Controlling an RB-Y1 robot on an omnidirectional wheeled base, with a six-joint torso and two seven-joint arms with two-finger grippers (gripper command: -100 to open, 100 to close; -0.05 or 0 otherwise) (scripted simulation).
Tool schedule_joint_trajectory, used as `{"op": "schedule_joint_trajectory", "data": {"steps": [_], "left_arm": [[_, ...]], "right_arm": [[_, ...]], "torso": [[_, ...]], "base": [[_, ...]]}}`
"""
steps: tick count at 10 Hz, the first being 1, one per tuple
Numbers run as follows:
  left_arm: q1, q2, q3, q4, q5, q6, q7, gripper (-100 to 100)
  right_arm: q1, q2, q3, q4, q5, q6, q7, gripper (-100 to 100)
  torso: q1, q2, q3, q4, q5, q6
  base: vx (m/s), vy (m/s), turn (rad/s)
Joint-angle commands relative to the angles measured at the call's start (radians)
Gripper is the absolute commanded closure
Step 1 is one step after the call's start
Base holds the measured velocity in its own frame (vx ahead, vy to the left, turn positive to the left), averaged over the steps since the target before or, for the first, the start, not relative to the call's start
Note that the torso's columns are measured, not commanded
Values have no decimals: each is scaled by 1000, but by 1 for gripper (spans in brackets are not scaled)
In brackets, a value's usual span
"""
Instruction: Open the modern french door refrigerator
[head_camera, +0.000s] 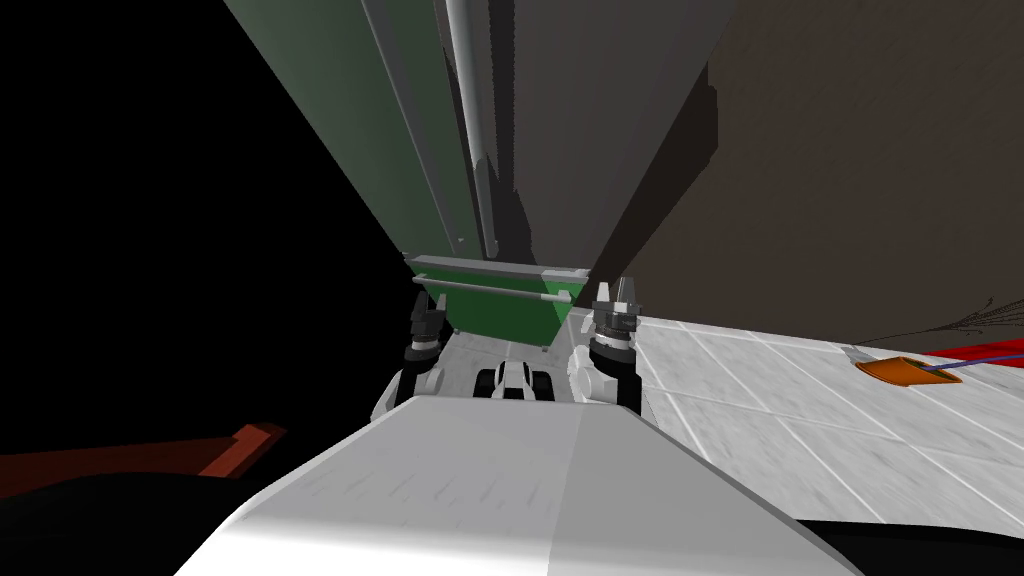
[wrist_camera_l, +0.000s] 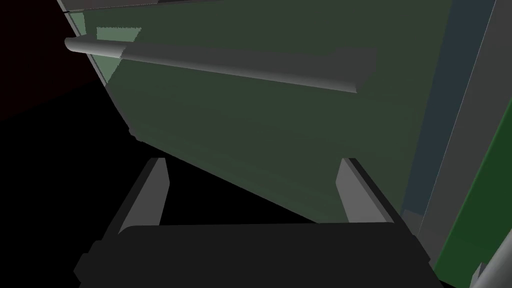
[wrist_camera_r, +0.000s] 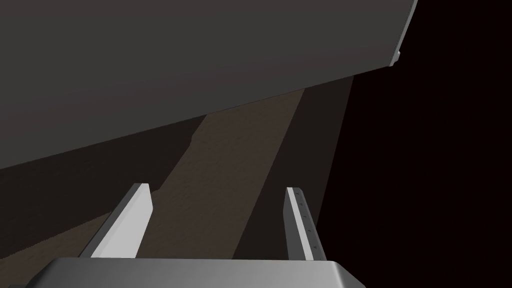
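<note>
The refrigerator towers right in front of me, with a green left door (head_camera: 340, 120), a dark grey right door (head_camera: 590, 130) and tall grey vertical handles (head_camera: 470, 110) where the doors meet. Below them is a green bottom drawer (head_camera: 505, 312) with a horizontal bar handle (head_camera: 490, 290). My left gripper (head_camera: 430, 305) hangs low at the drawer's left end, open and empty; its wrist view shows the green left door (wrist_camera_l: 260, 135) and its long handle (wrist_camera_l: 225, 62) beyond my left gripper (wrist_camera_l: 252, 175). My right gripper (head_camera: 615, 292) is at the drawer's right end, by the fridge's corner. Open and empty, my right gripper (wrist_camera_r: 215, 200) points past a dark grey fridge surface (wrist_camera_r: 175, 65).
A brown wall (head_camera: 860, 170) runs to the right of the fridge, above a pale tiled floor (head_camera: 800, 420). An orange object (head_camera: 900, 370) and a red strip (head_camera: 990, 352) lie on the floor at far right. A red-brown edge (head_camera: 240, 450) sits low left, beside a black area.
</note>
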Motion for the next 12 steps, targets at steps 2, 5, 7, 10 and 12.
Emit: {"op": "schedule_joint_trajectory", "data": {"steps": [2,5,7,10,12], "left_arm": [[-24,5,-9,96,-2,-51,-14,-100],[-39,8,-16,168,-4,-88,-24,-100],[-55,9,-24,238,-6,-125,-34,-100],[-72,9,-31,315,-9,-163,-45,-100],[-89,7,-39,388,-11,-200,-56,-100]], "right_arm": [[0,0,0,0,0,0,0,0],[0,0,0,0,0,0,0,0],[0,0,0,0,0,0,0,0],[0,0,0,0,0,0,0,0],[0,0,0,0,0,0,0,0]], "torso": [[0,2,1,0,0,0],[1,-1,-1,0,0,0],[-1,1,1,0,0,0],[0,1,0,0,0,0],[0,0,0,0,0,0]], "base": [[53,19,-35],[70,35,-40],[59,23,-39],[63,28,-34],[77,31,-51]]}}
